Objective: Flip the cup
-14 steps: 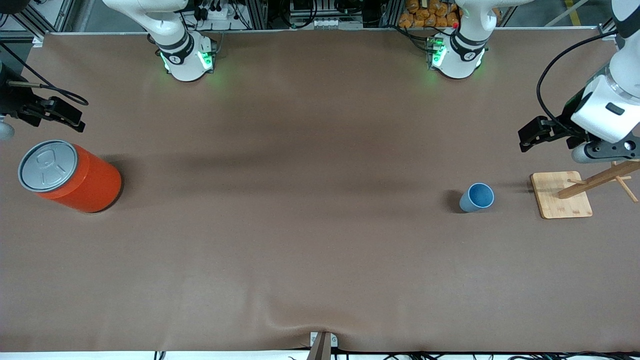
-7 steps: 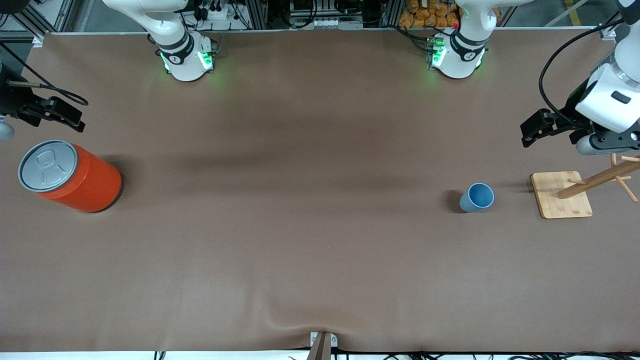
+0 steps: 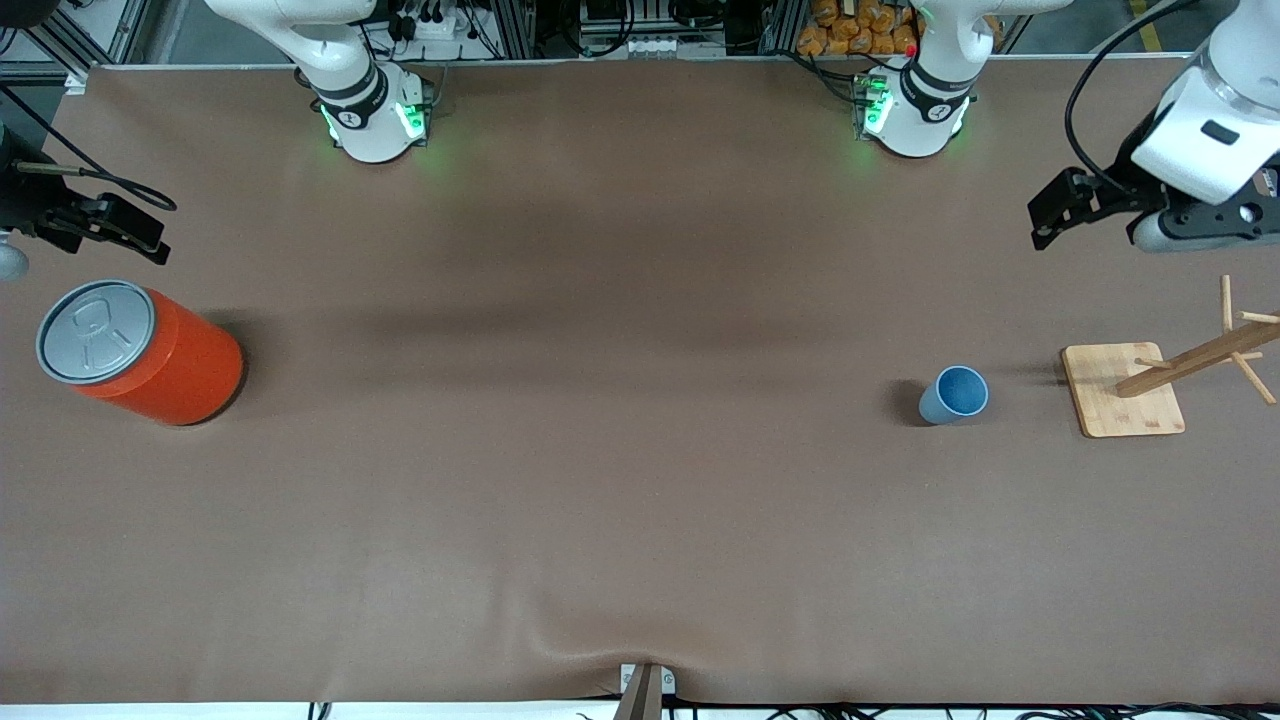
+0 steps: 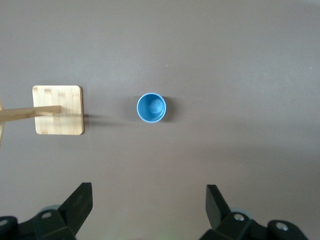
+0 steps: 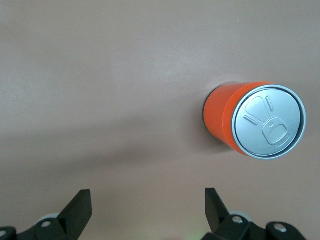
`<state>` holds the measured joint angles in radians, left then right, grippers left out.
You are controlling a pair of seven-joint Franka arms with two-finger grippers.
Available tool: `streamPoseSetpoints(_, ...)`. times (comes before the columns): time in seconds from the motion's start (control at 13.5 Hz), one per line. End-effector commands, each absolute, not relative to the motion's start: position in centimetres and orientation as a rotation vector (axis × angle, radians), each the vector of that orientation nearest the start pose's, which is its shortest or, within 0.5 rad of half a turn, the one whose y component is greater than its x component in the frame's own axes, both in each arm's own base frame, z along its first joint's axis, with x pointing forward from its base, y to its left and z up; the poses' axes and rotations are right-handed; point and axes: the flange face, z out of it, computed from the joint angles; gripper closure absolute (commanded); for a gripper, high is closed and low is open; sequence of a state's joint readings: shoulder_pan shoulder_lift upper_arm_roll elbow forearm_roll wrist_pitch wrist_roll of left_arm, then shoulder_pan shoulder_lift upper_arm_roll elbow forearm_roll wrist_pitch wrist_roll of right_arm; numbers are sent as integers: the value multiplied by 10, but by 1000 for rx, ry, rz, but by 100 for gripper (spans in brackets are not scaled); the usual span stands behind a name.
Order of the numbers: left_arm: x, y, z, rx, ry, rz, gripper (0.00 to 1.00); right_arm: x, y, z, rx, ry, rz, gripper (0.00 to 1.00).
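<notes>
The cup (image 3: 953, 394), a small light-blue tumbler, stands upright with its mouth up and its darker blue inside showing, toward the left arm's end of the table. The left wrist view looks straight down into the cup (image 4: 151, 107). My left gripper (image 3: 1205, 222) hangs high over bare table at that end, well apart from the cup; its jaws (image 4: 149, 192) are open and empty. My right gripper (image 5: 148, 195) waits open and empty over the right arm's end, near the orange can.
A large orange can (image 3: 150, 355) with a grey pull-tab lid stands at the right arm's end. A wooden peg rack (image 3: 1122, 390) on a square base stands beside the cup, toward the left arm's end.
The left arm has drawn a little toward the bases' edge of the table. The cup, the can and the right arm have not moved.
</notes>
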<state>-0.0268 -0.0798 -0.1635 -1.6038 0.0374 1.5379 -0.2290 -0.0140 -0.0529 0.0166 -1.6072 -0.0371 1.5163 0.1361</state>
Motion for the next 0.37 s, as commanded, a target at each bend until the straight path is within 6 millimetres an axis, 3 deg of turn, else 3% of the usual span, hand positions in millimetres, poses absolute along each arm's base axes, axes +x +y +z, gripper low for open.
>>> streamPoseSetpoints(0.0, 500, -99, 651, -3102, -58, 4, 0, 532, -4, 636, -3173, 235, 59, 0)
streamPoseSetpoints(0.3, 499, -85, 656, -3096, -81, 28, 0, 532, -4, 635, -3175, 235, 64, 0)
